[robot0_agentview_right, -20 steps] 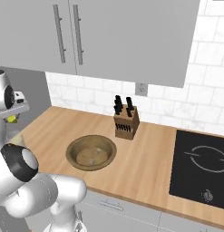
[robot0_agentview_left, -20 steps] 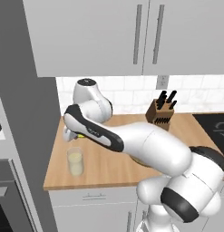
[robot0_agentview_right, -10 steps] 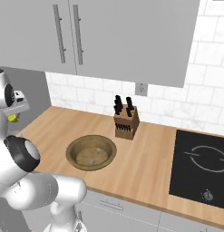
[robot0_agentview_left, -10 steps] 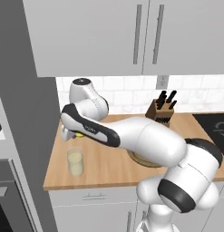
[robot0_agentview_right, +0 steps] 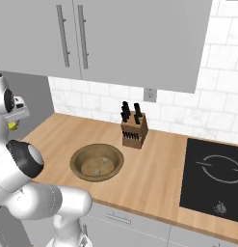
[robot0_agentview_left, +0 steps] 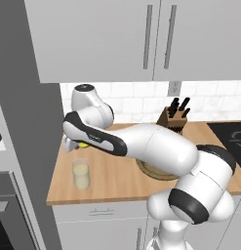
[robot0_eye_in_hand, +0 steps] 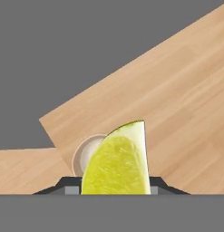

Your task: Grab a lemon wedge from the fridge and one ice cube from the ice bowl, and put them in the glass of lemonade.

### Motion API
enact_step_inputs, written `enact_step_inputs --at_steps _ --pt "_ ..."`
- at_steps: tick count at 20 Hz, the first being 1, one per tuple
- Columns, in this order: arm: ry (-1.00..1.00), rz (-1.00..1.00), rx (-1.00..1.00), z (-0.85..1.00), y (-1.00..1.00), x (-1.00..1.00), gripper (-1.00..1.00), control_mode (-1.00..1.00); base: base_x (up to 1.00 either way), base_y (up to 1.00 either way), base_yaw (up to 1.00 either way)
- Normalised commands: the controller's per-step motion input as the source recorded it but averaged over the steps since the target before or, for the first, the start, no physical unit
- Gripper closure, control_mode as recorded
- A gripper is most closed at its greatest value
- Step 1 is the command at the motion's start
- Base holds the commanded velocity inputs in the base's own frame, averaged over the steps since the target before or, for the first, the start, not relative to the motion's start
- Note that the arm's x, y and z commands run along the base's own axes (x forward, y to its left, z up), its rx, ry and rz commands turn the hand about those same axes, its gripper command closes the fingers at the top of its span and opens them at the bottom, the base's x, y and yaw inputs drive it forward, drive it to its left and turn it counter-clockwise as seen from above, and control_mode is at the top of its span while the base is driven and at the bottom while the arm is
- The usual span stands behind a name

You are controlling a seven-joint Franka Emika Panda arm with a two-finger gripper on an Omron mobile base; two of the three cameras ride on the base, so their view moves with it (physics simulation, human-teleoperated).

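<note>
Currently: my hand point(robot0_agentview_left: 77, 144) grips the lemon wedge point(robot0_eye_in_hand: 117, 162), closed on it. Glass of lemonade point(robot0_agentview_left: 81, 174) stands on the table point(robot0_agentview_left: 117, 180), below the hand and slightly off-centre; in hand view its rim peeks from behind the wedge.

At the left edge of the frame the gripper point(robot0_agentview_right: 14, 120) clamps a yellow lemon wedge point(robot0_agentview_right: 13, 126). Lower centre-left, the brown ice bowl point(robot0_agentview_right: 97, 162) sits on the wooden counter point(robot0_agentview_right: 154, 164), a knife block point(robot0_agentview_right: 134, 132) behind it, a black cooktop point(robot0_agentview_right: 214, 179) right.

Both base views look down over the wooden counter point(robot0_agentview_left: 117, 180); the hand view looks closely onto it.
</note>
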Motion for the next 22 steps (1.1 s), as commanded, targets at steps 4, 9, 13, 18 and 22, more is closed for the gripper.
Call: enact_step_inputs --at_steps 4,9,13,18,22 --pt "-0.01 0.05 0.0 0.0 0.22 -0.24 1.0 -1.0 0.0 0.0 0.0" --pt "-0.02 0.04 -0.02 0.0 0.29 -0.16 1.0 -1.0 0.0 0.0 0.0" --pt "0.0 0.0 0.0 -0.06 0.0 0.0 1.0 -1.0 0.0 0.0 0.0" --pt "0.0 0.0 0.0 -0.32 -0.04 0.0 1.0 -1.0 0.0 0.0 0.0" --pt "0.0 0.0 0.0 -0.21 0.0 0.01 1.0 -1.0 0.0 0.0 0.0"
